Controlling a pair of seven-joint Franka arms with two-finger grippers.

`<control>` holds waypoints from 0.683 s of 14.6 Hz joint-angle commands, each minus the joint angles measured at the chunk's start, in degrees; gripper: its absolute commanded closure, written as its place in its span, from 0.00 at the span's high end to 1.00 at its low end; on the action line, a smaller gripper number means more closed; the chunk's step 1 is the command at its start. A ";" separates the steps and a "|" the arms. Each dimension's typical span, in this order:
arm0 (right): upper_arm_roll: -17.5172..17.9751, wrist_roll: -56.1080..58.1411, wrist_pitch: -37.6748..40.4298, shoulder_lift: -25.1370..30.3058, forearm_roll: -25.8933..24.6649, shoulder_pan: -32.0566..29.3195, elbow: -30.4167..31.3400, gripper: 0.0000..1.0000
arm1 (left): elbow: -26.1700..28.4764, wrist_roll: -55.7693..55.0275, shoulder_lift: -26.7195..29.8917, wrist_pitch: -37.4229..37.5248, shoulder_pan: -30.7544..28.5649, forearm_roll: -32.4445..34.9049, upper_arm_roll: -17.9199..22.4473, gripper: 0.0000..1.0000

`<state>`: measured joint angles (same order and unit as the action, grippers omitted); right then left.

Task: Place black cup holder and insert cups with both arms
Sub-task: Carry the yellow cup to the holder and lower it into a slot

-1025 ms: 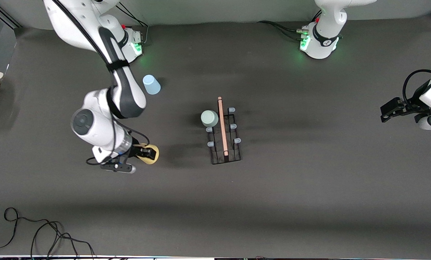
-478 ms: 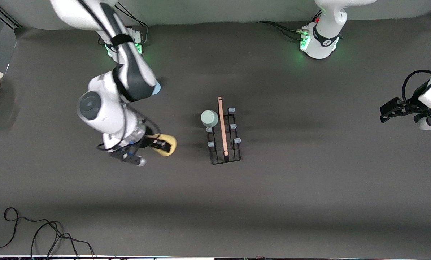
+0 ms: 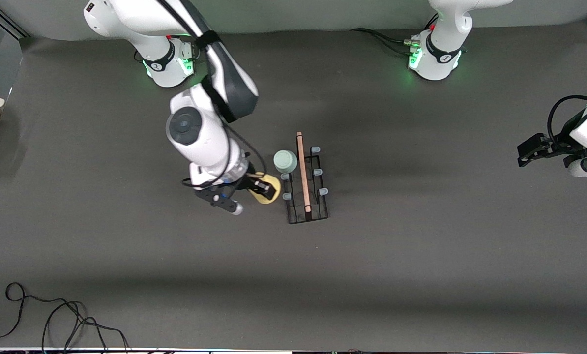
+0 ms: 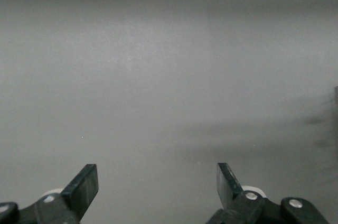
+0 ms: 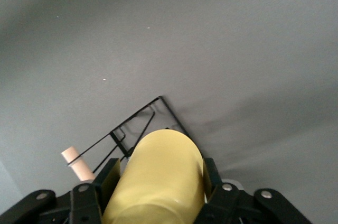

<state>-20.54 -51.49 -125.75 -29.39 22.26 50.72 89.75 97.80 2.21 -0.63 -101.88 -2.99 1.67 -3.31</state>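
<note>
Gripping the yellow cup (image 3: 268,189), right gripper (image 3: 260,188) with jaws clamped on it, just beside the black cup holder (image 3: 306,184) at mid-bench. Grey-green cup (image 3: 285,161) seated on a peg. Left gripper (image 3: 532,149) waiting near the bench edge, jaws apart. Wide bare bench (image 3: 421,255) nearer the camera.

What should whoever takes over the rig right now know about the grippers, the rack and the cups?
Right gripper: shut on the yellow cup, in the air beside the black cup holder.
Left gripper: open, empty, waiting at its own end of the table.
Done: holder placed mid-table; grey-green cup sits on one of its pegs.
Left: peg the yellow cup. The light blue cup is not visible now.
</note>
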 commanded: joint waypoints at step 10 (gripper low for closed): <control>-0.73 -6.43 -5.03 -11.03 -2.39 2.81 -6.25 0.00 | -0.33 -1.16 0.10 0.72 0.53 -0.26 -0.03 1.00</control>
<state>-20.54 -55.66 -130.27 -38.66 21.21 52.64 85.44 97.80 2.02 -0.63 -101.84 -2.91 1.66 -3.38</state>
